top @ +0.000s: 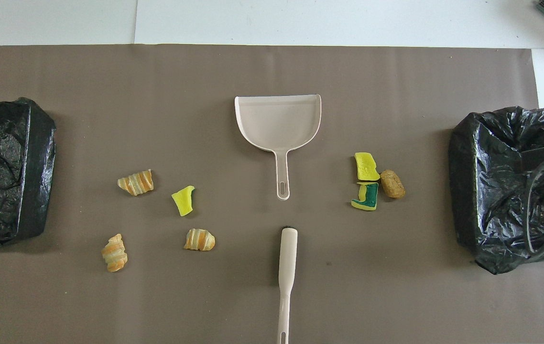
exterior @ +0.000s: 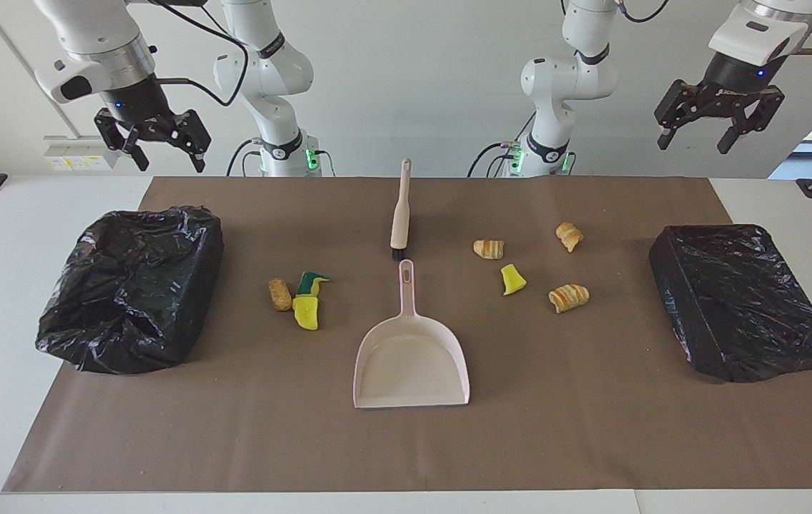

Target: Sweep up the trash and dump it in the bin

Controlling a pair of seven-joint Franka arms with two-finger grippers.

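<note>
Seven bits of trash lying loose on the brown mat [exterior: 591,428], none in a bin yet. Toward the right arm's end: a tan lump [exterior: 280,293], a yellow-and-green sponge piece [exterior: 312,283] and a yellow sponge piece [exterior: 306,313], huddled close, the two sponge bits touching. Toward the left arm's end: three striped pastry lumps [exterior: 489,248] [exterior: 569,235] [exterior: 568,297] and one yellow sponge wedge [exterior: 513,279], spread well apart.

Looks light, all of it. Sponge likely soft and springy, apt to tumble or skid under bristles; pastry lumps probably firmer but rounded, so likely to roll. Nothing fragile by the look of it. Best not pinched one by one; better herded with the tools.

Dead centre: pale pink dustpan [exterior: 412,360], mouth toward the mat's edge farthest from the robots, handle pointing at the robots. Just nearer the robots, beige hand brush [exterior: 400,210], bristle end almost meeting the pan's handle tip. Both stiff plastic, slim handles, and there the hold should go, mid-handle.

Black-lined bins at each end: one [exterior: 131,285] under the right arm, one [exterior: 738,300] under the left.

Right gripper [exterior: 151,139] raised high over the mat's corner near its bin, fingers spread wide, empty. Left gripper [exterior: 718,118] likewise up high near its own end, fingers wide, holding nothing. Both pointing downward, touching nothing.
</note>
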